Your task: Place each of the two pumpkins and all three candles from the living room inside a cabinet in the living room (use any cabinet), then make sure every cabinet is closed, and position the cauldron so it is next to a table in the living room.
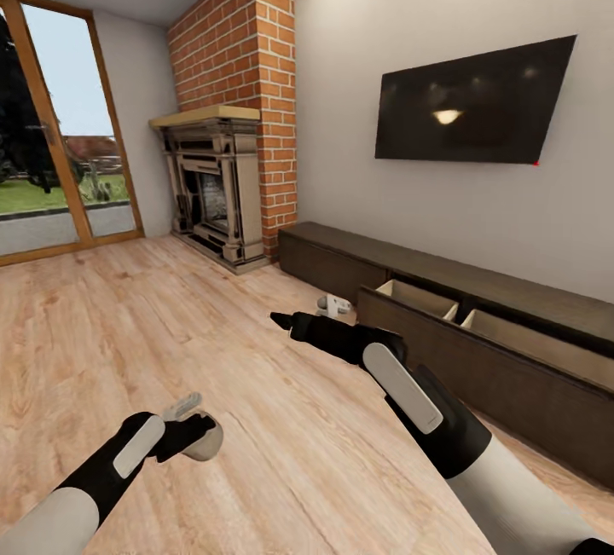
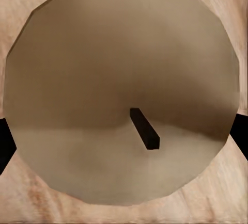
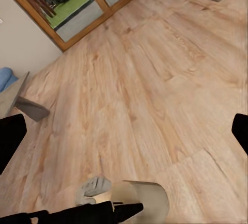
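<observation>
While the left claw [image 1: 192, 436] pinches a beige candle [image 1: 205, 444] low over the wood floor [image 1: 128, 325], the right claw [image 1: 280, 320] hangs spread near the cabinet [image 1: 512, 384], its drawers open, stowing and closing seemingly pending.

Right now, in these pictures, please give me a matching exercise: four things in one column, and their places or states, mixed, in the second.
1. candle
2. cabinet drawer
3. television
4. fireplace

a. pulled out
b. at the foot of the brick chimney
c. gripped in the left hand
d. hanging on the wall

Pairs: 1-c, 2-a, 3-d, 4-b
</observation>
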Available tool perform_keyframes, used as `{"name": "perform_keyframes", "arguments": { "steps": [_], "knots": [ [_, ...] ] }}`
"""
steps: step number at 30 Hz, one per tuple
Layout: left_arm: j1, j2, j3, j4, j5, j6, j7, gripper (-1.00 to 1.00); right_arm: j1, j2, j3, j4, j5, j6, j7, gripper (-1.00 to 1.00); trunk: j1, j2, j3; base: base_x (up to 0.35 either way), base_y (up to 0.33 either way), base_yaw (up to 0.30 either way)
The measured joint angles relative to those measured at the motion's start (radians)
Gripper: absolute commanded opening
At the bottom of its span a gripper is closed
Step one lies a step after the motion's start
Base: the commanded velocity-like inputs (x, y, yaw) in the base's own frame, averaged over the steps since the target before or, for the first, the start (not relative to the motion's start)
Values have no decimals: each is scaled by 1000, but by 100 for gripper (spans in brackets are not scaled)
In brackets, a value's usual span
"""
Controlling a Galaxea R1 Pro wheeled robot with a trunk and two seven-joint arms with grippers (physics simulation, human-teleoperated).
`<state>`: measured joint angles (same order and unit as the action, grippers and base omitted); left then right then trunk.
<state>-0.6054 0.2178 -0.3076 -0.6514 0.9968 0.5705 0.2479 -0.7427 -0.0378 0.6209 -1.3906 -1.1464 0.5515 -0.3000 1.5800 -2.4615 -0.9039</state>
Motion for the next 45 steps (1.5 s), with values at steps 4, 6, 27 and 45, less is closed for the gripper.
{"name": "perform_keyframes", "arguments": {
  "steps": [4, 6, 27, 45],
  "knots": [
    [0, 1, 0, 0, 0, 0, 0, -100, 0, -5, 0, 1, -1, -1, 0, 100, 0, 0, 0, -94, 0, -296],
    [0, 1, 0, 1, 0, 0, 0, -100, 0, -6, 0, 1, -1, -2, 0, 100, -1, 0, 0, -16, 0, -296],
    [0, 2, 0, -1, -1, -1, 0, -100, 0, -6, -9, 38, -10, -6, 2, 100, -1, 0, 0, -1, 0, -296],
    [0, -6, -9, 0, -6, -2, 0, -100, 5, -39, -52, 68, -10, -6, 14, 100, -39, 70, 38, 0, 0, -296]
  ]
}}
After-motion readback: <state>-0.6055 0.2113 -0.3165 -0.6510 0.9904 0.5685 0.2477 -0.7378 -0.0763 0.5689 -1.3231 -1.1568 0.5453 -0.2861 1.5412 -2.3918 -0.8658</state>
